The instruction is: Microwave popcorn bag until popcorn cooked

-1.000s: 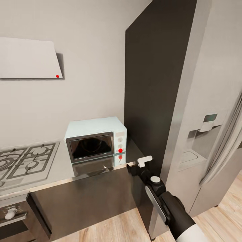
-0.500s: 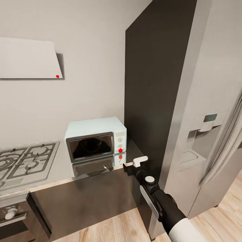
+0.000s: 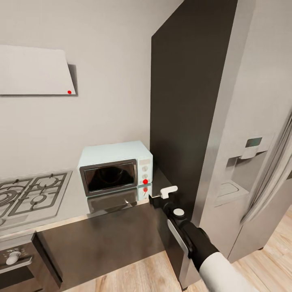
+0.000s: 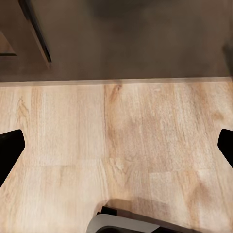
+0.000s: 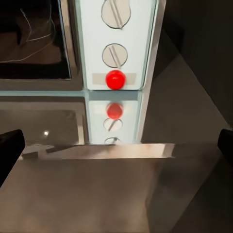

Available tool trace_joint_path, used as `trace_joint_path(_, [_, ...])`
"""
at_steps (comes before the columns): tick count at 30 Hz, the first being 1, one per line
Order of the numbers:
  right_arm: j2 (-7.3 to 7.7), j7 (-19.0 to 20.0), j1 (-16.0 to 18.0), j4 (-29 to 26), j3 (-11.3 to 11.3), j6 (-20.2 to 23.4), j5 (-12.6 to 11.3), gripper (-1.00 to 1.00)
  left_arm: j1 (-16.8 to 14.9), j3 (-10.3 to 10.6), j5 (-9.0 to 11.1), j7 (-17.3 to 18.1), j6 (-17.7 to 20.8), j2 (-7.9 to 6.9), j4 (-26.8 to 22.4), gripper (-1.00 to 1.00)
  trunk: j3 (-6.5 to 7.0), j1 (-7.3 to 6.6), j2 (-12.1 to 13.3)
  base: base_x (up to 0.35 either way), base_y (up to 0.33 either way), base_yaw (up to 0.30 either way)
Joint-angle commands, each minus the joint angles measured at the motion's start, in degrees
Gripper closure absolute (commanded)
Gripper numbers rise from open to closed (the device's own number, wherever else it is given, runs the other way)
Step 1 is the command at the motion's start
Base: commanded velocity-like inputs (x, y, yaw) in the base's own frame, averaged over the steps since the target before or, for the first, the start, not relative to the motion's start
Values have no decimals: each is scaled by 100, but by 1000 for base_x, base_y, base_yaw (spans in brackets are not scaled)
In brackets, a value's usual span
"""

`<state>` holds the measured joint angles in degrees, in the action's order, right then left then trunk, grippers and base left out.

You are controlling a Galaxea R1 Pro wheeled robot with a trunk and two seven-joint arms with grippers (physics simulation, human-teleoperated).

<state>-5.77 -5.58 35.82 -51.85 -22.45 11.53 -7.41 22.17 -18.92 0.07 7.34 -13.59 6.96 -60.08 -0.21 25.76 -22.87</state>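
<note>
Your right gripper (image 3: 160, 195) has crept forward and left over the last second, and it now hangs at the countertop (image 3: 77, 202) edge, just in front of the microwave (image 3: 115, 167). Its fingertips sit at opposite edges of the right wrist view, so the jaws stand wide with nothing between them. That view looks straight at the right panel: 2 round knobs and the red dot (image 5: 115, 79) below them, all mirrored in the shiny worktop. Your left gripper (image 4: 116, 145) is likewise spread wide, pointing at the wood floor (image 4: 116, 160). The microwave door looks closed, and I can't make out the popcorn bag behind the dark glass. Judging it a soft, light sack, pinch it at the rolled rim
</note>
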Motion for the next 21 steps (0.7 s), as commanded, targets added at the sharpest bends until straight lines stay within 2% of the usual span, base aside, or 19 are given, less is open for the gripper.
trace_joint_path(1, [-18, -49, 73, 135, -23, -42, -62, -100, 0, -24, 1, 49, -6, 7, -4, -100, -3, 2, -5, 0, 0, 0])
trace_joint_path(9, [-308, -48, 970, 2038, -22, -916, -89, -100, -22, -23, 1, 49, -8, 14, -4, -100, -3, 2, -5, 0, 0, 0])
trace_joint_path(13, [-418, -48, 1158, 2497, -22, -1100, -88, -100, -33, -24, 1, 49, -5, 16, -4, -100, -3, 2, -5, 0, 0, 0])
trace_joint_path(16, [-423, -48, 1214, 2652, -29, -1153, -86, -100, -36, -24, 1, 49, -5, 18, -4, -100, -3, 2, -5, 0, 0, 0])
trace_joint_path(17, [-423, -46, 1228, 2691, -33, -1168, -86, 100, -36, -20, 1, 49, -4, 20, -4, -100, -3, 2, -5, 0, 0, 0])
trace_joint_path(21, [-423, -44, 1242, 2763, -38, -1187, -85, 100, -37, -16, 1, 49, -7, 24, -4, -100, -3, 2, -5, 0, 0, 0])
